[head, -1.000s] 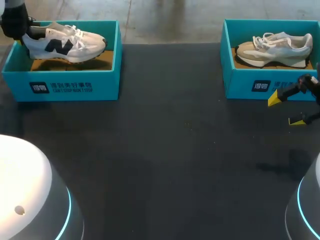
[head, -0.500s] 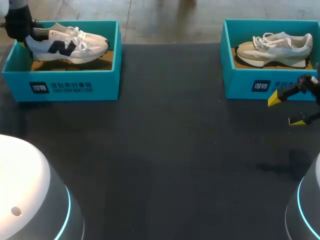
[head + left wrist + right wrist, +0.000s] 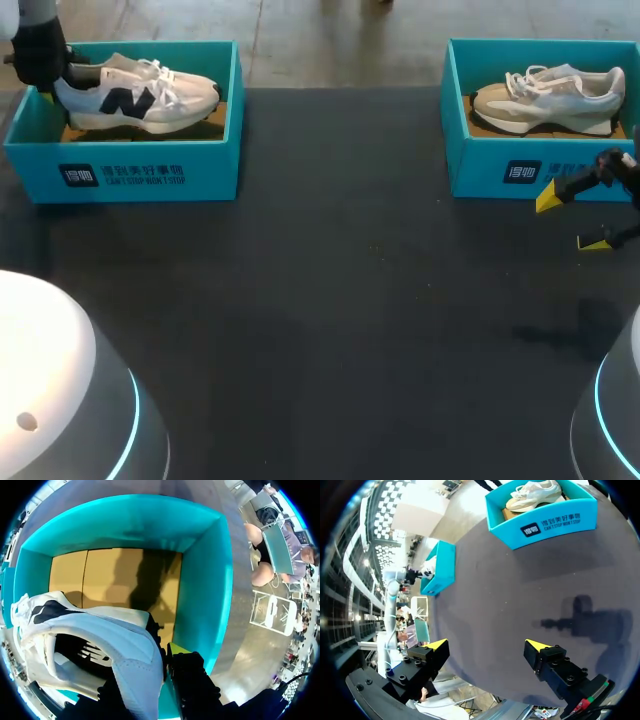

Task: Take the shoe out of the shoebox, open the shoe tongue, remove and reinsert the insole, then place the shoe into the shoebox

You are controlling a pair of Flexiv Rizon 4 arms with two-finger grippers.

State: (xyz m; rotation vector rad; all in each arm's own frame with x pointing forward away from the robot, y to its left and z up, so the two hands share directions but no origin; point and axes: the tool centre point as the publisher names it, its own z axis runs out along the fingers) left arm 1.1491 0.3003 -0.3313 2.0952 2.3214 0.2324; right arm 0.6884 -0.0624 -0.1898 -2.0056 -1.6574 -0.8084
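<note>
At the table's [image 3: 330,300] far left corner, the left gripper [image 3: 40,62] clamps the white shoe [image 3: 135,95] by its heel, inside the teal shoebox [image 3: 120,172]. At the far right corner a second shoebox [image 3: 500,172] holds a beige shoe [image 3: 545,100]. The right gripper [image 3: 572,220] hangs just before it, fingers apart.

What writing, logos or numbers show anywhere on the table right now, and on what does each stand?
Left shoebox, front wall: a dark square sign, a row of dark characters, a smaller line beneath; too small to read surely.
Right shoebox, front wall: the same layout; too small to read surely.
White shoe: a dark mark on its side, no words.
Beige shoe: no legible print.
No numbers show.
</note>
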